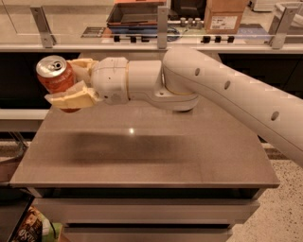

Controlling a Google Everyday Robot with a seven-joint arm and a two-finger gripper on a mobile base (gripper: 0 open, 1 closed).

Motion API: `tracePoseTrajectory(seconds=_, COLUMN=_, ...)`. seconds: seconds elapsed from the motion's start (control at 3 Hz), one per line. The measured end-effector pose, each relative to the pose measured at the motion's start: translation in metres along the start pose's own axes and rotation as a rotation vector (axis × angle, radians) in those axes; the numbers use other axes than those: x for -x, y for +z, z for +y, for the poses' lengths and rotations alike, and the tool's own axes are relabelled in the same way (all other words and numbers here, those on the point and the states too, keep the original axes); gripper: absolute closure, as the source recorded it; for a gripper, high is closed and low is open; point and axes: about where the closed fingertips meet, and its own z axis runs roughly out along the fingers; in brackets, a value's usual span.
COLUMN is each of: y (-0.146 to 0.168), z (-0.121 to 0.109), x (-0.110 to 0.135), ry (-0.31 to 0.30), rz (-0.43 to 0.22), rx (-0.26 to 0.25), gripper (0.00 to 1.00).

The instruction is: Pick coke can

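Note:
The coke can (56, 80) is red-orange with a silver pull-tab top. It is held upright in the air above the left side of the brown table (147, 156). My gripper (71, 82) is shut on the can, with one yellowish finger (73, 99) in front of it and the other behind. The white arm (227, 90) reaches in from the right across the table. The can's lettering is partly in view.
A counter with metal rail posts (163, 21) runs along the back. On it stand a dark tray (135, 14) and a cardboard box (226, 16). The table's front edge has a drawer-like face below. A colourful bag (31, 227) lies on the floor at the lower left.

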Motion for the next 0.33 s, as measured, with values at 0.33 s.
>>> tracePoseTrajectory(seconds=0.33, y=0.0001, z=0.0001, x=0.0001, ry=0.000, rz=0.000, rx=0.000, gripper=1.00)
